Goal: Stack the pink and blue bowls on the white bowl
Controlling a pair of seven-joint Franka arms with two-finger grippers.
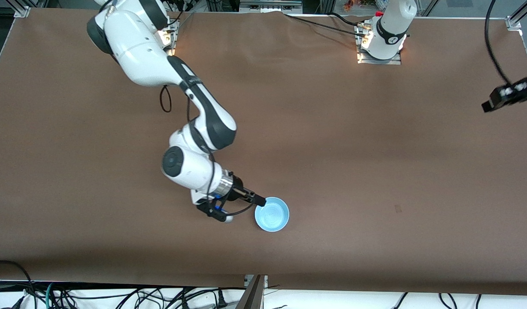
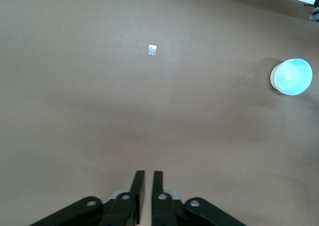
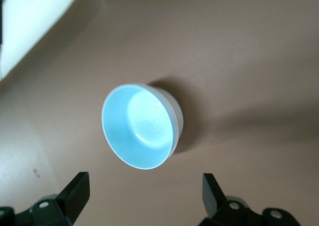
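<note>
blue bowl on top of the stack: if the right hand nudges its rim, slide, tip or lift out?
The blue bowl looks thin, smooth plastic, so probably light and slippery. It sits nested in the white bowl, so a nudge would likely move both together or lift it out. Low and wide, it seems unlikely to tip. The right hand is open beside it.
</note>
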